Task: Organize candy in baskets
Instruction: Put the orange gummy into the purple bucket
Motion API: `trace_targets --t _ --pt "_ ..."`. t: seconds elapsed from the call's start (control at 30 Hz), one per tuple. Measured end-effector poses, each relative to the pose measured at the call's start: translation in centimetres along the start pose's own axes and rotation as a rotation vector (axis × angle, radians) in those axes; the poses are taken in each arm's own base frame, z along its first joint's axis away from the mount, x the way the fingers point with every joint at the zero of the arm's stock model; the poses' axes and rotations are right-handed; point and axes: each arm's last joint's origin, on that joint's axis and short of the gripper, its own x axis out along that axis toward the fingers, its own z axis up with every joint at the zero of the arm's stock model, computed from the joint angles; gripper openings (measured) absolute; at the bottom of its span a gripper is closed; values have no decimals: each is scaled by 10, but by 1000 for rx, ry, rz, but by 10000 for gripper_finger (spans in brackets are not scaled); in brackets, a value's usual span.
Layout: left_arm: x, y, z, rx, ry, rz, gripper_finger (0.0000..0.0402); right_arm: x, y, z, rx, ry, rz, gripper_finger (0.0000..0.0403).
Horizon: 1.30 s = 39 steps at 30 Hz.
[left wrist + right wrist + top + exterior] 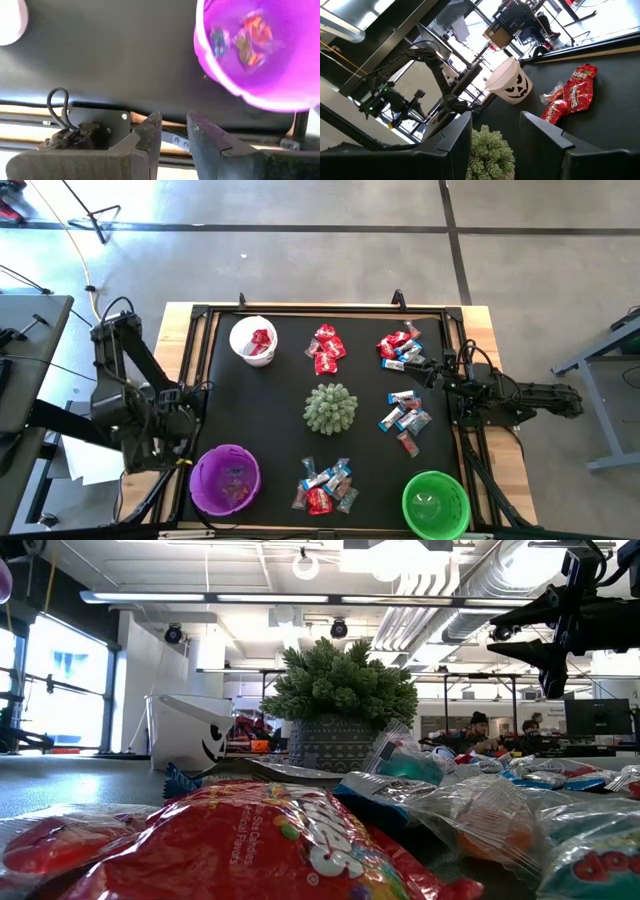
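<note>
- Candy: loose piles (327, 485) at six o'clock, (406, 416) at three, others at twelve and two.
- Purple basket (225, 479) at seven holds some.
- Left gripper (174, 131) beside it, slightly parted, empty.
- Right gripper (437, 372) open, empty, at three.
- Risk: jaws nudging neighbouring wrappers, scattering piles.

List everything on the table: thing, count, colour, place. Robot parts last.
white basket: one, white, far left of mat, red candy inside.
purple basket: one, purple, near left corner, candy inside.
green basket: one, bright green, near right corner.
spiky plant: one, pale green, centre.
candy piles: four loose; red, far centre; red and blue, far right; mostly blue, right; mixed, near centre.
left gripper: beside the purple basket, empty.
right gripper: right edge, jaws open, empty.
</note>
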Motion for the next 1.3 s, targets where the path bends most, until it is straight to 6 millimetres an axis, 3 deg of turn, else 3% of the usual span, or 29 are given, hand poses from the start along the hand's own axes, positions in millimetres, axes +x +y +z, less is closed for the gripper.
trace_targets --t 0.2,0.37,0.57,0.87,1.3 --pt "4 30 -32 139 -11 -92 80 0 0 0 0 0 0 162" --pt "8 46 -44 216 -21 -162 81 0 0 0 0 0 0 162" --pt "8 47 -41 236 -136 -146 81 0 0 0 0 0 0 162" --pt "6 45 -26 15 -446 -116 83 0 0 0 0 0 0 162" --pt "6 46 -21 68 -516 -51 83 0 0 0 0 0 0 162"
